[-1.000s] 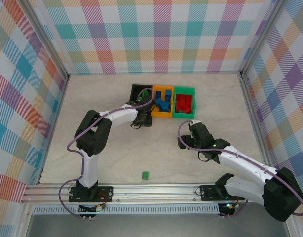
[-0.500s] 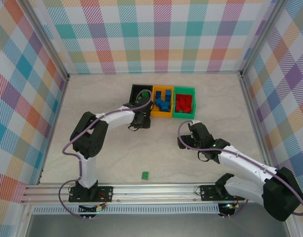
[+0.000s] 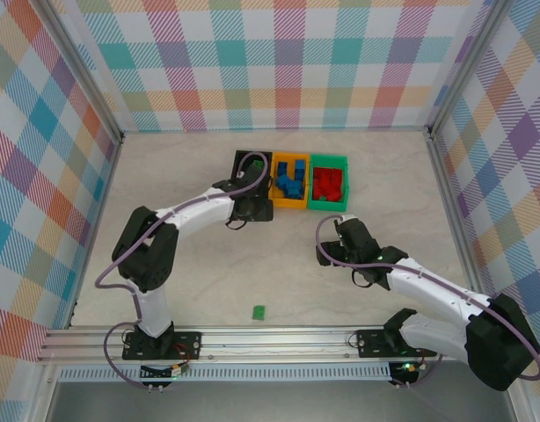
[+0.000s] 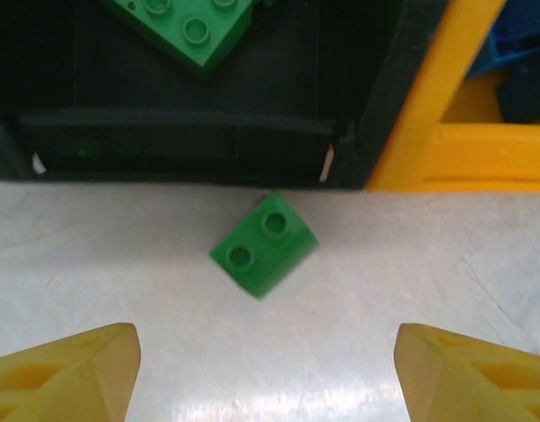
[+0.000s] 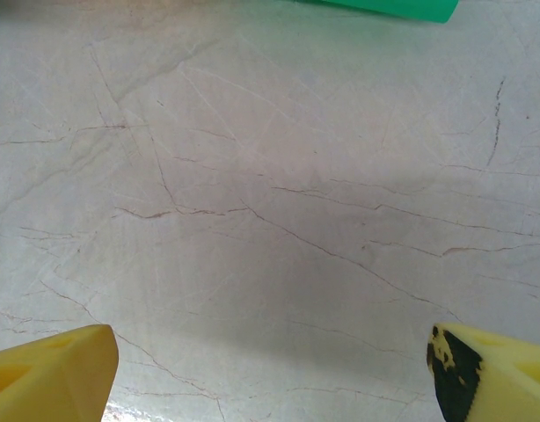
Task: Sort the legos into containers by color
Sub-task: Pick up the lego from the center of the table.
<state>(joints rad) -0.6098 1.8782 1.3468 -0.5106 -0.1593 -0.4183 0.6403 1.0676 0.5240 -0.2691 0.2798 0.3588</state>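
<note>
- From the overhead camera I see the three containers joined in a row toward the back of the table [image 3: 200, 281]: the black bin [image 3: 237, 167] on the left, the orange bin [image 3: 288, 207] in the middle and the green bin [image 3: 329, 158] on the right.
- The blue legos [image 3: 290, 182] are piled in the orange bin and the red legos [image 3: 326, 185] in the green one.
- One green lego [image 3: 259, 310] lies alone near the front edge of the table, well apart from the bins and from both arms.
- My left gripper [image 3: 251, 204] sits at the near side of the black bin. My right gripper [image 3: 342, 230] is near the front of the green bin, on the open table. From up here I cannot tell how either pair of jaws stands.
- On the left wrist camera, the yellow fingers [image 4: 68, 369] are spread wide at the bottom corners with nothing between them.
- Ahead of them a small green brick [image 4: 264, 243], two studs up and turned at an angle, lies on the table just beside the black bin's near wall. I cannot tell whether it touches that wall.
- A larger green brick [image 4: 186, 26] lies inside the black bin, cut off by the top of the frame. The orange bin's corner is at the right, with something blue inside.
- On the right wrist camera, the yellow fingertips [image 5: 50, 374] are also spread wide, over bare marbled table and holding nothing. A strip of the green bin's wall runs along the top edge.
</note>
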